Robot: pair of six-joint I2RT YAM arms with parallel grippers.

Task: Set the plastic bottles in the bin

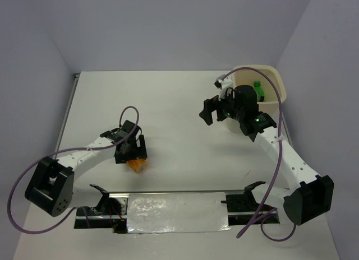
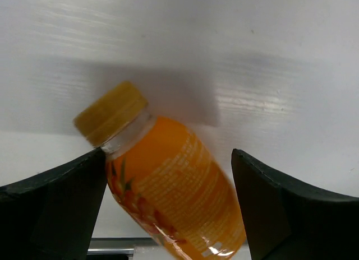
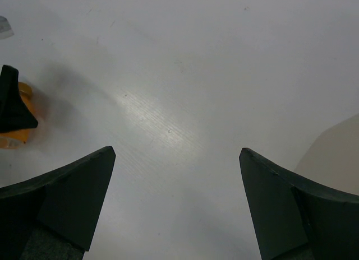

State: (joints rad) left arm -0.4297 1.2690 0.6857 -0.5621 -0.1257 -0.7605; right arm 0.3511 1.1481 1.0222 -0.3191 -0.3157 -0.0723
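An orange bottle [image 2: 179,187] with a yellow cap lies tilted between the fingers of my left gripper [image 2: 168,152]. The left finger touches its neck and a gap shows at the right finger, so the gripper is open around it. From above the bottle [image 1: 137,165] lies on the table just under my left gripper [image 1: 132,152]. My right gripper [image 1: 216,106] is open and empty over bare table [image 3: 176,151], just left of the cream bin [image 1: 279,83]. A green bottle [image 1: 258,89] lies in the bin. Other bottles are out of view.
The bin's side [image 3: 336,153] shows at the right edge of the right wrist view, and the orange bottle [image 3: 14,122] at its left edge. A foil-covered strip [image 1: 176,212] with black brackets lies along the table's near edge.
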